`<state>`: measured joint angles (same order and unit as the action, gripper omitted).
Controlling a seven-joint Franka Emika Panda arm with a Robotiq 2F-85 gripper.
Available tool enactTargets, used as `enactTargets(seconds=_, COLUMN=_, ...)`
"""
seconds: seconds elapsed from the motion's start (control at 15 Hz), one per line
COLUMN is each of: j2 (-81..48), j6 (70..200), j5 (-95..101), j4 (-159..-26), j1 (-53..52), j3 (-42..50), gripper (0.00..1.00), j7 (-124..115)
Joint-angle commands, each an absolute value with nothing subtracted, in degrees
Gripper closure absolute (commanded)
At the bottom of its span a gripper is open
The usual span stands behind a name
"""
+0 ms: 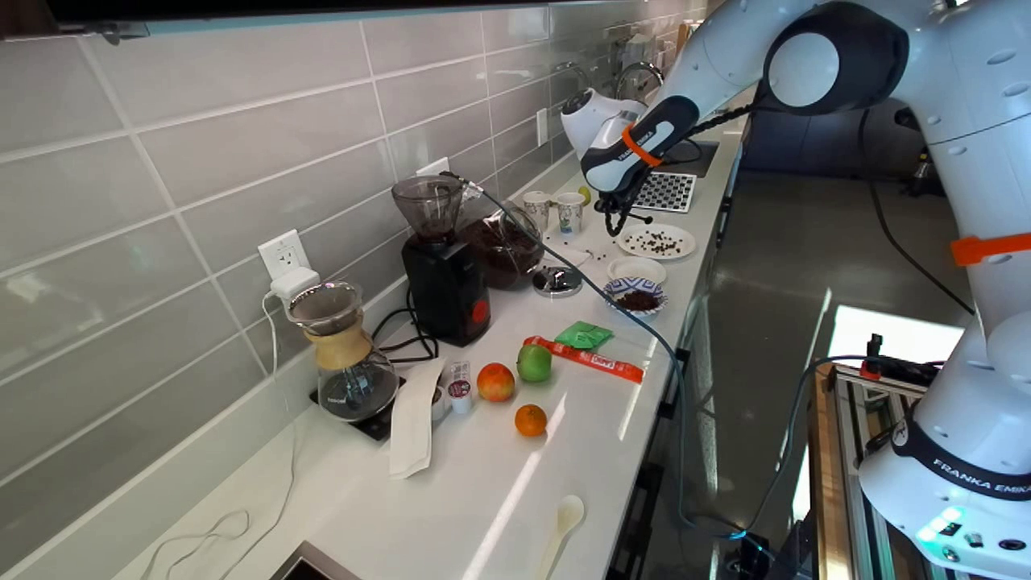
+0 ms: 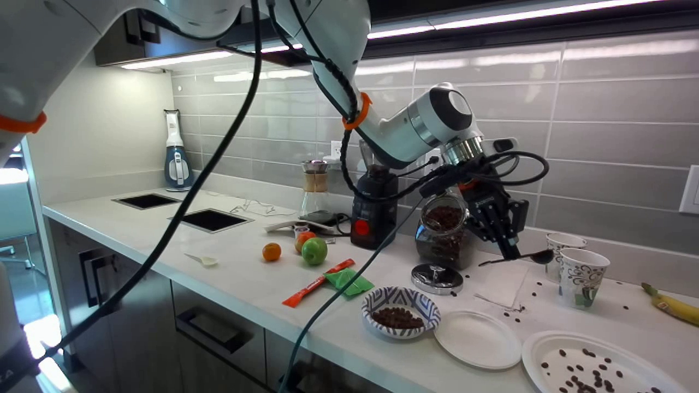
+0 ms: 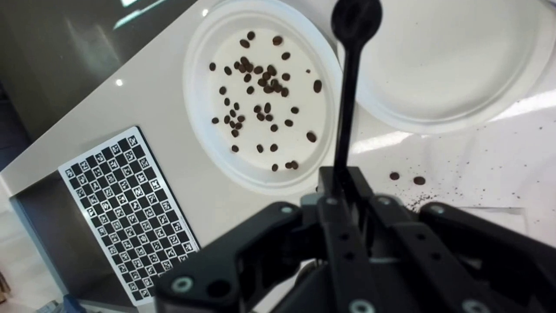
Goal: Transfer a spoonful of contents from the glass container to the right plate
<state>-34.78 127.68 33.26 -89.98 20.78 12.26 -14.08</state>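
Observation:
A black spoon (image 3: 356, 24) is pinched between the fingertips of my gripper (image 2: 511, 254), which is shut on its handle. Seen from outside, the spoon bowl lies near the paper cups, above the counter. Its bowl looks dark, and I cannot tell whether it holds anything. Left of the gripper in an exterior view, the glass container (image 2: 445, 240) leans with its mouth facing outward, dark brown beans inside. In an exterior view the right plate (image 2: 538, 350) is the larger oval one with scattered beans. It shows left of the spoon in the wrist view (image 3: 197, 95).
A smaller white plate (image 2: 478, 339) and a patterned bowl (image 2: 382, 297) of beans line the counter's front. Paper cups (image 2: 582, 278) stand behind the plates. A metal lid (image 2: 436, 277), a napkin (image 2: 499, 281) and loose beans lie nearby. The grinder (image 2: 374, 210) stands beside the container.

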Motion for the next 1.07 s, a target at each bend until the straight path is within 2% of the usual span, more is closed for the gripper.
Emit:
enactTargets(seconds=0.0, j2=-37.7, j6=136.78, j5=32.05, j4=-87.94, j1=19.18, j3=15.08, gripper=0.98, j7=-10.81)
enactTargets(seconds=0.27, j2=-41.18, j6=143.01, j5=26.73, j4=-84.41, j1=20.91, j3=13.22, gripper=0.98, j7=0.75)
enactTargets(seconds=0.67, j2=-45.8, j6=136.21, j5=19.93, j4=-76.75, j1=21.19, j3=12.68, gripper=0.98, j7=11.47)
enactTargets(seconds=1.0, j2=-49.88, j6=136.35, j5=14.05, j4=-71.53, j1=24.64, j3=8.97, gripper=0.98, j7=20.58)
